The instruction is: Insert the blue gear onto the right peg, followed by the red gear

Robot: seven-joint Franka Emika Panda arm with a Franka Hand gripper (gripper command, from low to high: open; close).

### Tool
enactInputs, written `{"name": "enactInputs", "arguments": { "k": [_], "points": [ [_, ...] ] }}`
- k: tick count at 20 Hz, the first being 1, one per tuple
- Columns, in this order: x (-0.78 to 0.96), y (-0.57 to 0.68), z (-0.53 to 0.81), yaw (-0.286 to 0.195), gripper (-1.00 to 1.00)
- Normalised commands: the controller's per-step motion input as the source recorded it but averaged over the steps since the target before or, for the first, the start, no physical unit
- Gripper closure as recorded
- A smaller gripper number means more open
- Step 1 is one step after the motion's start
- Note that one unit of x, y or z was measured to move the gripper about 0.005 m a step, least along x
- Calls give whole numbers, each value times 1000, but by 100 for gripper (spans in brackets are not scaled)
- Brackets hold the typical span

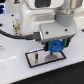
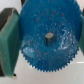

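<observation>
In the wrist view the blue gear [image 2: 48, 40] fills most of the frame, its toothed rim sharp against the pale surface, with a dark pin end showing in its centre hub. The teal finger pads [image 2: 9, 36] press against its opposite edges, so the gripper [image 1: 54, 44] is closed on the gear. In the exterior view the blue gear [image 1: 55, 47] sits under the arm, low over the grey plate [image 1: 44, 59] toward the exterior view's right end. The plate's black rim lies flat on the white table [image 1: 20, 70]. The red gear is not visible.
</observation>
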Motion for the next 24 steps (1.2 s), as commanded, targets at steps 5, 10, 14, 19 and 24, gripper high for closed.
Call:
{"name": "enactInputs", "arguments": {
  "k": [5,10,14,19,24],
  "points": [
    [151,-171,-64,0,100],
    [130,-90,-62,0,100],
    [112,-71,130,0,100],
    [57,-47,46,0,100],
    [71,-87,335,0,100]
  ]
}}
